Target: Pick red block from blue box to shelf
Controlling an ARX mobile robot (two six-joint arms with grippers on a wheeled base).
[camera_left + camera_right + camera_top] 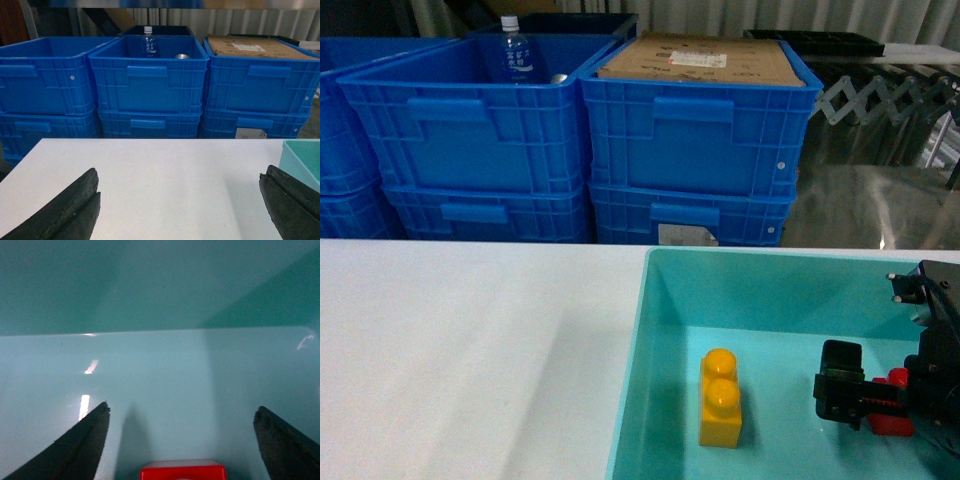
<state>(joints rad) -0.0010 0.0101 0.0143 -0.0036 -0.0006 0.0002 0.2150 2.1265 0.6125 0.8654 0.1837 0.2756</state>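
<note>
Your right fingers (182, 440) spread wide around red block (183, 471) in turquoise tray (665, 330); left fingers (180, 200) open over bench (165, 170); bottle (517, 52) label unreadable.

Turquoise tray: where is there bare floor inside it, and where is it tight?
Inside the shallow turquoise plastic tray, the floor is bare between the far wall and the yellow two-stud brick, and between that brick and the right gripper. It is crowded at the right, where the open gripper straddles the small red brick.
</note>
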